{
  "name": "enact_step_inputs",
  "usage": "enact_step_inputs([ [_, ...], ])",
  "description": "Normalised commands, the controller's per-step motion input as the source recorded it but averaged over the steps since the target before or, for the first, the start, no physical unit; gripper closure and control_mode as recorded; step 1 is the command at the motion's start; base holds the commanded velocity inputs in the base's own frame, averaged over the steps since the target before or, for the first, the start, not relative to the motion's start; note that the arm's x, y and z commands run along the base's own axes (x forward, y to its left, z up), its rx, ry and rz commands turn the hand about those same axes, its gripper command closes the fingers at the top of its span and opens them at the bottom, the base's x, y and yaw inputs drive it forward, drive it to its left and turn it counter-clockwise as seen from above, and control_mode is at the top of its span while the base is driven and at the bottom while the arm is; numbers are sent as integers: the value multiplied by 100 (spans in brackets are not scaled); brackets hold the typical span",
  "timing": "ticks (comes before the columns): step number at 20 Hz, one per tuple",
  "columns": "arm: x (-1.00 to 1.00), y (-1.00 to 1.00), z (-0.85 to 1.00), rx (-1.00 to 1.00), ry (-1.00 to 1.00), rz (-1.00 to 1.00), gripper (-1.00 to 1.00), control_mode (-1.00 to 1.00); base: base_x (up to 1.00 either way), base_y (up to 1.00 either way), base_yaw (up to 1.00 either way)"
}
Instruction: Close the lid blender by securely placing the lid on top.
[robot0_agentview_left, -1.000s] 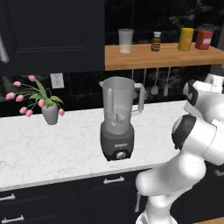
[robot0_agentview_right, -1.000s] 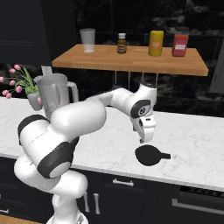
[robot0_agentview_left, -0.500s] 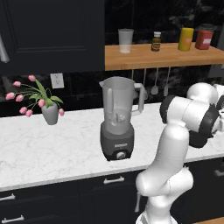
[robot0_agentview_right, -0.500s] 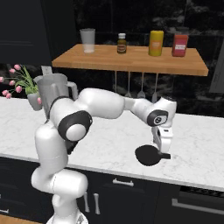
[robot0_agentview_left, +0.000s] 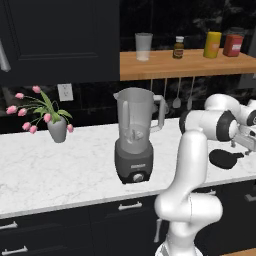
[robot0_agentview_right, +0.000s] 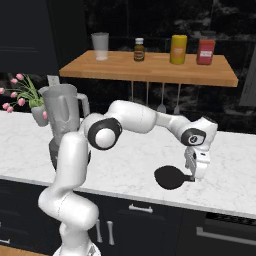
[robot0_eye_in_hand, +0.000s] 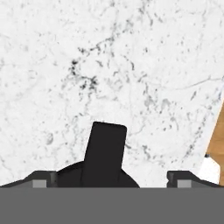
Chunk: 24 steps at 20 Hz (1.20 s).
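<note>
Hovering spread over the lid (robot0_agentview_right: 169, 177) on the counter (robot0_agentview_right: 125, 165), the gripper (robot0_agentview_right: 196, 176) stands far from the blender (robot0_agentview_left: 136, 135).

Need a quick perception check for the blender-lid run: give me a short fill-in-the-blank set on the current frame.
1. The lid lies on the ____ countertop.
2. The blender jar's mouth is ____, no lid on it.
3. The gripper is beside the ____.
4. The clear glass stands on the wooden ____.

Missing words: marble; open; lid; shelf
</note>
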Motion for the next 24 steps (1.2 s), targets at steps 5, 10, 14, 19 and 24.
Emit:
enact_step_inputs([
  [5,0,-1,-32,1,0,0,-100,-100,0,0,0],
  [10,0,6,-44,0,0,0,-100,-100,0,0,0],
  [14,0,12,-39,0,0,0,-100,-100,0,0,0],
  [19,0,28,-34,0,0,0,-100,-100,0,0,0],
  [24,-2,46,-27,-1,0,-1,100,-100,0,0,0],
])
